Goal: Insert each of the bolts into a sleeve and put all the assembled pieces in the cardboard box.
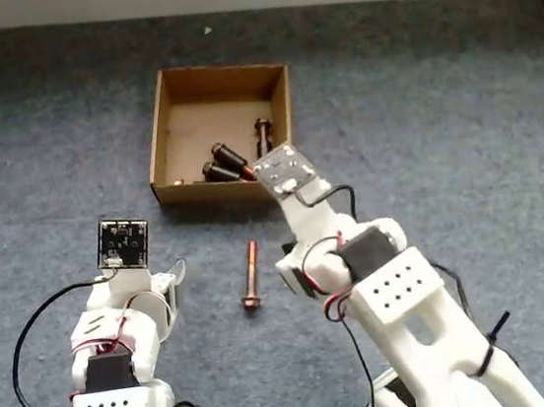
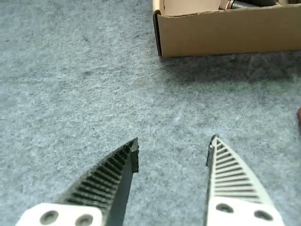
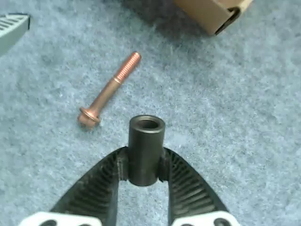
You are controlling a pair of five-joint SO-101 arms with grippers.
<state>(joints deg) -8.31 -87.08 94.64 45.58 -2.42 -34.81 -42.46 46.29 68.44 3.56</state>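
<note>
Bolt (image 1: 252,275) lies loose on the carpet (image 1: 443,143) between the arms, near the box (image 1: 158,143); sleeve (image 3: 146,148) is clamped in the right gripper (image 3: 144,160) just beside it; left gripper (image 2: 173,149) hangs with jaws apart; assembled pieces (image 1: 227,162) lie inside the box.

- One cardboard box (image 1: 196,192).
- One bolt (image 1: 252,273) lying loose outside the box.
- One sleeve (image 3: 146,149) with nothing in it.
- Assembled pieces (image 1: 230,157) inside the box: seemingly three, though part of the group is hidden.
</note>
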